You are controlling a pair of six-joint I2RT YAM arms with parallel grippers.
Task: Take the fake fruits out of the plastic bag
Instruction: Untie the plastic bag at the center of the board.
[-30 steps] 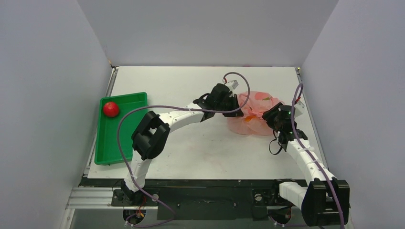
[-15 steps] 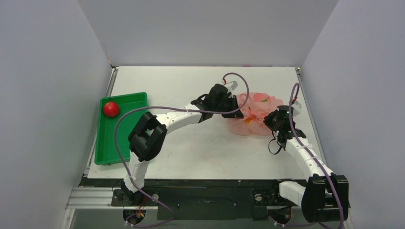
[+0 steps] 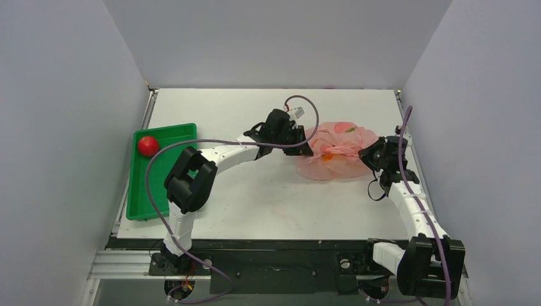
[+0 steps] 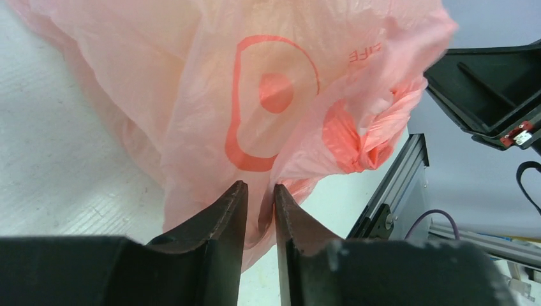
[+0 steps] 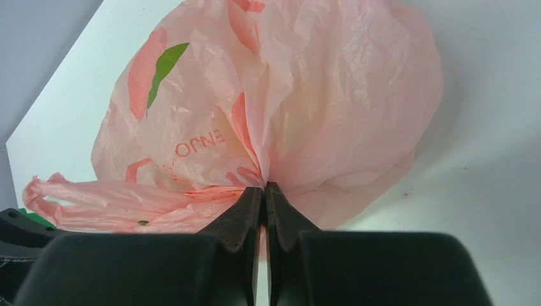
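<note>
The pink plastic bag (image 3: 337, 148) lies on the table at the right and is stretched between both grippers. My left gripper (image 3: 305, 148) is opening at the bag's left edge; in the left wrist view the gripper's fingers sit slightly apart at a fold of the bag's film (image 4: 255, 95). My right gripper (image 3: 369, 155) is shut on the bag's right edge; in the right wrist view the gripper (image 5: 263, 186) clamps the bag's gathered film (image 5: 306, 108). An orange patch (image 3: 327, 157) shows through the bag. The fruits are otherwise hidden inside.
A green tray (image 3: 143, 197) sits at the table's left edge with a red round fruit (image 3: 148, 145) in its far end. Grey walls close in the table on three sides. The right arm's black housing (image 4: 491, 76) shows past the bag.
The left gripper has moved left and the right gripper has shut on the bag. The bag is now pulled wider between them.
</note>
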